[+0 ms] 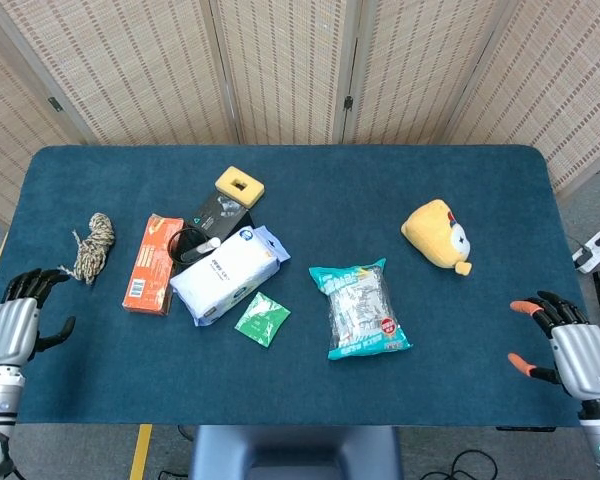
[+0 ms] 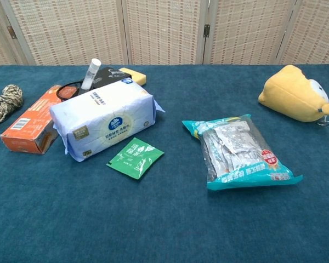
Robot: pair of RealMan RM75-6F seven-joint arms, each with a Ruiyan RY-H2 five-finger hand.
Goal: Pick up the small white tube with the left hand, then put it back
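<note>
The small white tube leans on the black box behind the white tissue pack; the head view shows the tube at the pack's upper left. My left hand hangs at the table's front-left edge, fingers apart and empty, far from the tube. My right hand sits at the front-right edge, fingers spread, holding nothing. Neither hand appears in the chest view.
An orange box and a rope bundle lie left of the tissue pack. A yellow sponge, a green sachet, a teal snack bag and a yellow plush toy are spread across the blue table.
</note>
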